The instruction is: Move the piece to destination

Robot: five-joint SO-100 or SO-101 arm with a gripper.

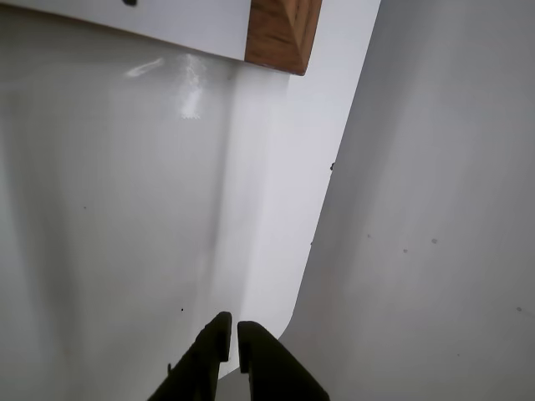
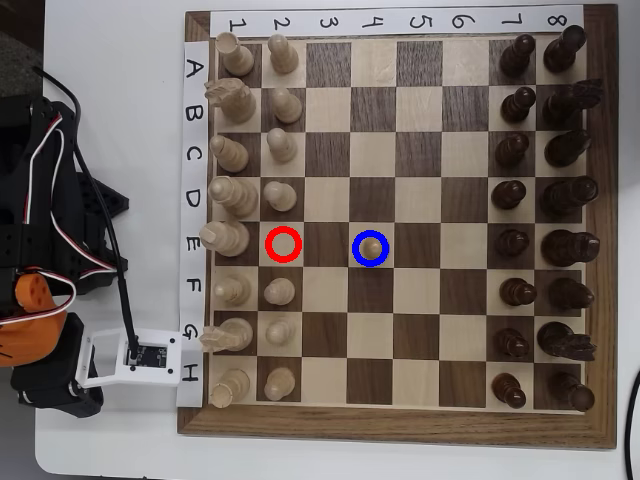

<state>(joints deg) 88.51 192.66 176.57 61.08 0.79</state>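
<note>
In the overhead view the piece (image 2: 371, 246), a small pale pawn with a round head, stands upright inside the blue ring that marks the destination (image 2: 371, 262) on row E, column 4. The red-ringed square (image 2: 283, 243) two columns to its left holds nothing. My arm (image 2: 50, 250) is folded up off the board's left edge, far from the pawn. In the wrist view my gripper (image 1: 234, 327) shows at the bottom edge, its dark fingers shut with nothing between them, above the bare white table.
Pale pieces fill columns 1 and 2 (image 2: 283, 145) and dark pieces columns 7 and 8 (image 2: 515, 150). The board's wooden corner (image 1: 280, 33) shows at the top of the wrist view. A white camera mount (image 2: 140, 355) sits by the board's lower left.
</note>
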